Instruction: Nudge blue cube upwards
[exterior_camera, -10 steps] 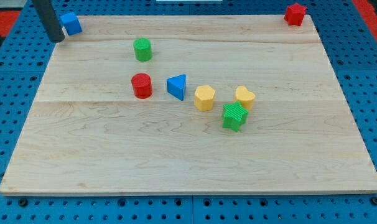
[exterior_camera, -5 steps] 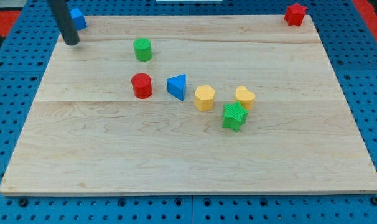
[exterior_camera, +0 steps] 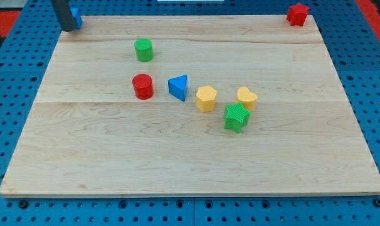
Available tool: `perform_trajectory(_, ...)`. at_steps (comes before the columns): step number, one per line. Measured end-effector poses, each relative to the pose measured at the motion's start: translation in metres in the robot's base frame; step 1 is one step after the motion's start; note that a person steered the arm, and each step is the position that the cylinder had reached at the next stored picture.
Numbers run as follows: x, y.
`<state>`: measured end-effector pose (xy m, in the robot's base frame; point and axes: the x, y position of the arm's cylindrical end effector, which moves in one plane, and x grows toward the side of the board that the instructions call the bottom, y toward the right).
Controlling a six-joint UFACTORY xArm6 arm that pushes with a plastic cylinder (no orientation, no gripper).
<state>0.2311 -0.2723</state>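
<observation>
Far left, at the bench (exterior_camera: 190, 157) top-left corner: my tip (exterior_camera: 69, 28) sits against the blue cube (exterior_camera: 76, 17), which is mostly hidden behind the rod, only a sliver showing at approx 1 o'clock from the tip. No jaws on this rig, just the rod, so nothing to open or close.

Cube looks small, rigid, prob. light plastic; should slide easily on smooth wood. Can't grip it, so push its lower face square-on or it'll spin off.

Moving right: green cylinder (exterior_camera: 143, 49), red cylinder (exterior_camera: 142, 86), blue triangle (exterior_camera: 178, 87), yellow hexagon (exterior_camera: 205, 99), green star (exterior_camera: 236, 117), yellow heart (exterior_camera: 246, 98), red star (exterior_camera: 297, 14) at the top-right corner.
</observation>
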Motion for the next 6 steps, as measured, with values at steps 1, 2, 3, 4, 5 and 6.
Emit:
perform_trajectory(1, 0.000, 0.003)
perform_trajectory(2, 0.000, 0.014)
perform_trajectory(3, 0.000, 0.014)
perform_trajectory(4, -0.008, 0.013)
perform_trajectory(5, -0.020, 0.013)
perform_trajectory(6, -0.020, 0.013)
